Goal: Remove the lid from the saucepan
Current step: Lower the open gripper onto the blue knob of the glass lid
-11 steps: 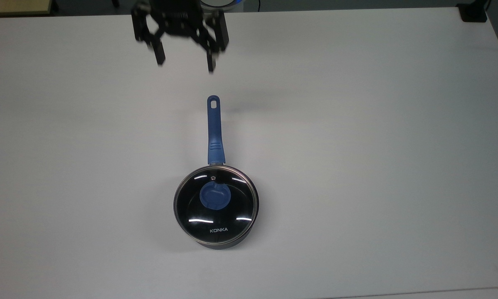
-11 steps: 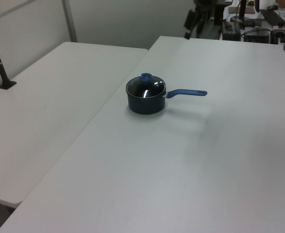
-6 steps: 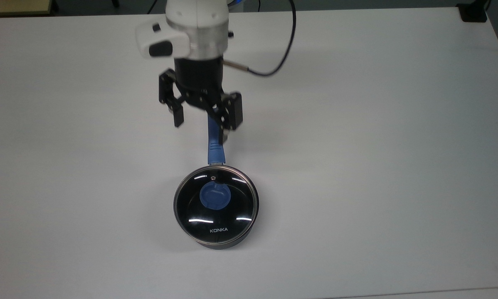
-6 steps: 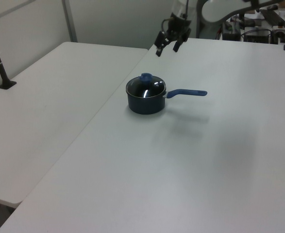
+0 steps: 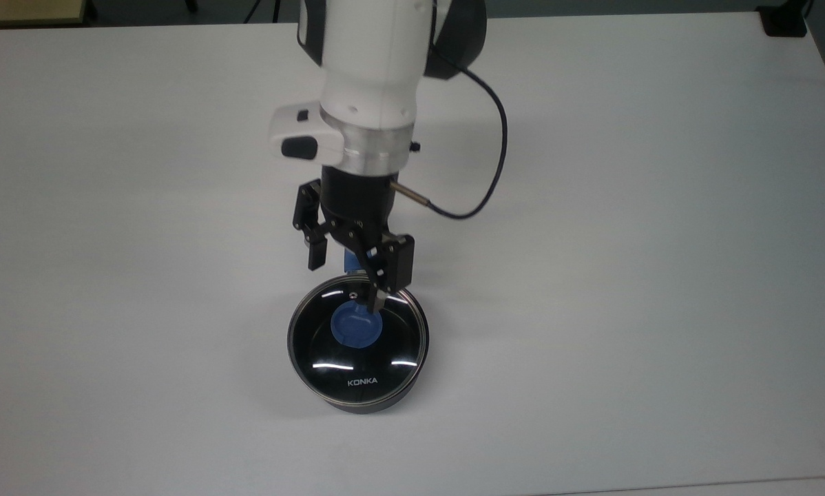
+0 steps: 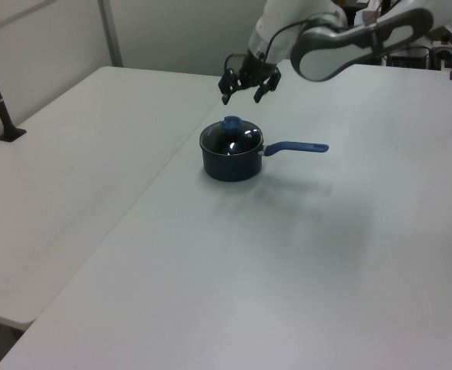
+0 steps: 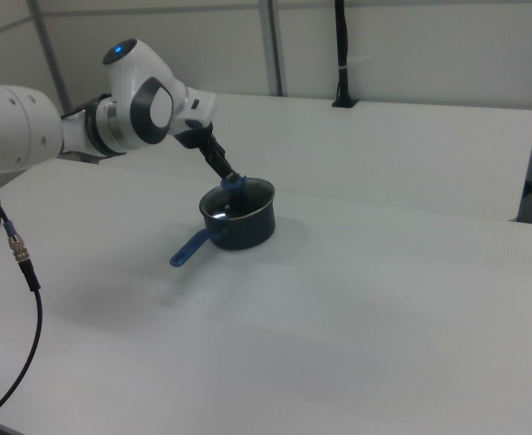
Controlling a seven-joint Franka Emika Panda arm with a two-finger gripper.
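Just above the middle of the top view, the gripper [image 5: 347, 279] hangs with its fingers spread apart, gripping nothing, over the lid's [image 5: 357, 341] upper edge. That lid sits on the saucepan [image 6: 230, 163], centre-low on the white table [image 5: 626, 275], blue handle [image 6: 296, 146] hidden beneath the arm [image 5: 371, 76].

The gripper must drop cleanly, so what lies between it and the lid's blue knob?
Nothing: in the left view the open gripper hangs above the knob of the lid, with only air between.
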